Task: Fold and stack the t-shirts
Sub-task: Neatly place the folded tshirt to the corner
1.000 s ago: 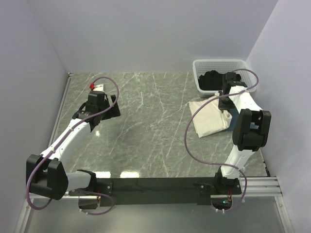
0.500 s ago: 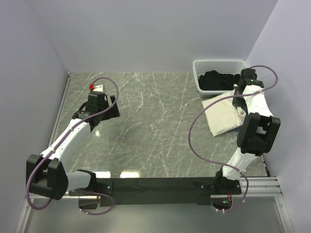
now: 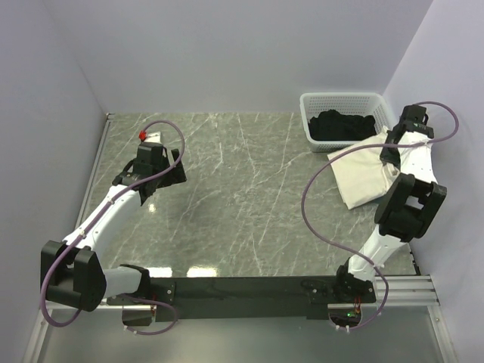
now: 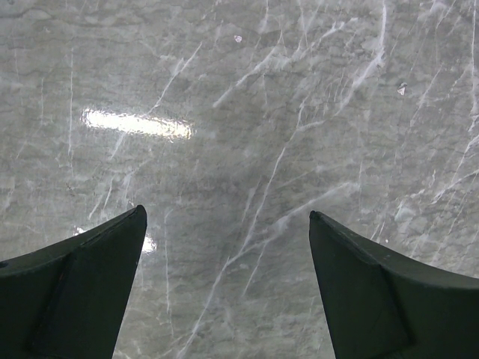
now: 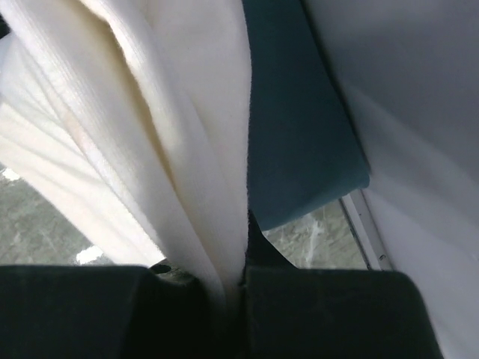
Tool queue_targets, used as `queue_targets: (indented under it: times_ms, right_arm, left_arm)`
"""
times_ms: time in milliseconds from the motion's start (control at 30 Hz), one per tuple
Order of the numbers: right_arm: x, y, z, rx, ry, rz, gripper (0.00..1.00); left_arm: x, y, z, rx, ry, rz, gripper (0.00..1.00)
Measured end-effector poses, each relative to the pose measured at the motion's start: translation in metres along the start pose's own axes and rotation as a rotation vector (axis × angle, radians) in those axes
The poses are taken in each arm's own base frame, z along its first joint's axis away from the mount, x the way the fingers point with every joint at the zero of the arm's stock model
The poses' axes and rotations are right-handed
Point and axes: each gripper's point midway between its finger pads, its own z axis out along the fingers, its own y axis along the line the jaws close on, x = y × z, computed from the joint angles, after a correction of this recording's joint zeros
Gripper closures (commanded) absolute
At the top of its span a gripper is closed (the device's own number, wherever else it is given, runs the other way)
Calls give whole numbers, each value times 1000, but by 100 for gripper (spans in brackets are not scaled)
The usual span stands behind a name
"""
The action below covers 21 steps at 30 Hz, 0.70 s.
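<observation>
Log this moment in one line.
left gripper: open, empty | right gripper: shut on cream-white t-shirt | black t-shirt: in basket

Top cam: high, behind the rig, looks down & fwd over whole table [image 3: 227, 197] to back wall [image 3: 227, 53]. L wrist cam: close, straight down at tabletop past left gripper [image 4: 228, 224]. R wrist cam: v. close on cream-white t-shirt [image 5: 135, 127] & slate-blue t-shirt [image 5: 299, 127]. Cream cloth also shows at top view's right edge.

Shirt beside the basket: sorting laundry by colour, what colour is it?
The t-shirt is cream-white, plain; the top external view shows it best.
</observation>
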Motion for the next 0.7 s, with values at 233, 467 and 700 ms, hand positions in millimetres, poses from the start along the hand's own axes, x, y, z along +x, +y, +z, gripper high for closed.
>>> queue_targets:
  times_ms: [233, 467, 700]
  right_arm:
    - [1, -2, 28, 7, 32, 7, 100]
    - [-4, -17, 42, 50, 31, 41, 100]
    - [-2, -33, 50, 145, 16, 76, 100]
  left_arm:
    - [0, 0, 0, -2, 0, 1, 6]
    - [7, 2, 8, -15, 30, 8, 6]
    - [14, 4, 15, -26, 58, 13, 7]
